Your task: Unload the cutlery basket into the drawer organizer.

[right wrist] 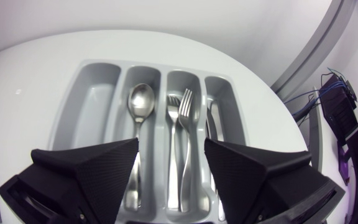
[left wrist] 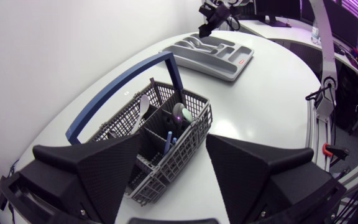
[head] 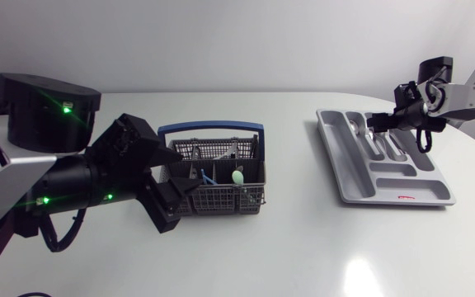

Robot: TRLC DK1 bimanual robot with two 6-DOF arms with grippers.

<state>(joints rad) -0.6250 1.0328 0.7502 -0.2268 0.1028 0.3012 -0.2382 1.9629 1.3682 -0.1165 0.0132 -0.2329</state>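
The left gripper (left wrist: 174,149), spread wide at the basket (head: 221,200), should dip straight and pinch one handle (left wrist: 168,139). The right gripper (right wrist: 171,149) hangs spread over the tray (right wrist: 95,106).

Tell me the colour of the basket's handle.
Blue. The handle shows best in the left wrist view.

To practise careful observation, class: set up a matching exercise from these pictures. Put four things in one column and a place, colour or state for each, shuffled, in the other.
Column one:
1 basket handle
2 silver spoon
3 left gripper
4 pale green utensil

Column two:
A standing in the cutlery basket
B open
C blue
D lying in the drawer organizer

Pairs: 1-C, 2-D, 3-B, 4-A.
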